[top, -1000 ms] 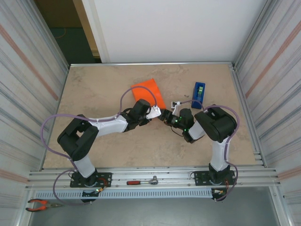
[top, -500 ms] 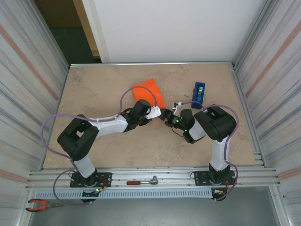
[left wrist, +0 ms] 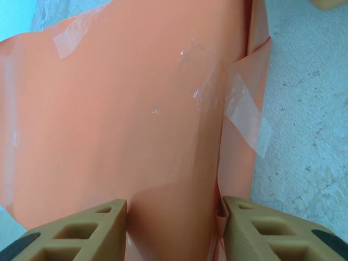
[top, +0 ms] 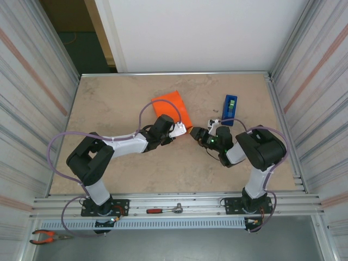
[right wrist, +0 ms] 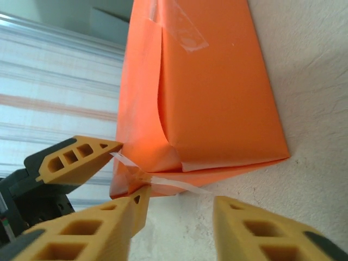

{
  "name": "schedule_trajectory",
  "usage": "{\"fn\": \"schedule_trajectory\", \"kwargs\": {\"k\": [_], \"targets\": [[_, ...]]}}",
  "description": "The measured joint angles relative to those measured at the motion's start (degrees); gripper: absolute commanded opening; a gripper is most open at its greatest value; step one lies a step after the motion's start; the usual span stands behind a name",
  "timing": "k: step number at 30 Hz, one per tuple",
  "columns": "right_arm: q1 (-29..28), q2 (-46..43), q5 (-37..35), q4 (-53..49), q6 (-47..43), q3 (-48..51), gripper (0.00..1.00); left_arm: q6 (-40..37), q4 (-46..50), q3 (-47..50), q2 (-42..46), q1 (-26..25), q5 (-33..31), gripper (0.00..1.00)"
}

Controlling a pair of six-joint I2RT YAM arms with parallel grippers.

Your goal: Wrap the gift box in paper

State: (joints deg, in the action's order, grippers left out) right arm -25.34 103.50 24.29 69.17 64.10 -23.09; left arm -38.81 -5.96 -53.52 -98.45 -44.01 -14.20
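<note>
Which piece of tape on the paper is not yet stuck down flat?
The thin strip, which stretches off the paper's near corner into the air. The wide piece at the far end lies flat on it.

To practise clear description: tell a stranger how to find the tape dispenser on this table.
On the beige table, seen from above, find the parcel wrapped in orange paper near the middle. To its right, apart from it, stands the tape dispenser: narrow and dark blue, where the parcel is broad and orange.
</note>
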Motion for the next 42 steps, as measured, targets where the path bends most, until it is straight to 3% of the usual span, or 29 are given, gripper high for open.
{"fn": "schedule_trajectory", "kwargs": {"k": [1,18,42], "targets": [[0.0,-0.5,0.2,-1.0,-0.5,0.0,0.00,0.0,0.0,0.0,0.0,0.0,0.0,0.46],[-4.2,2.8,2.5,-4.6,-2.0,-4.6,0.00,0.0,0.0,0.0,-0.1,-0.3,-0.5,0.45],[-4.3,8.9,2.5,-3.1,-1.7,-9.8,0.00,0.0,-0.2,0.0,-0.2,-0.4,-0.9,0.45]]}}
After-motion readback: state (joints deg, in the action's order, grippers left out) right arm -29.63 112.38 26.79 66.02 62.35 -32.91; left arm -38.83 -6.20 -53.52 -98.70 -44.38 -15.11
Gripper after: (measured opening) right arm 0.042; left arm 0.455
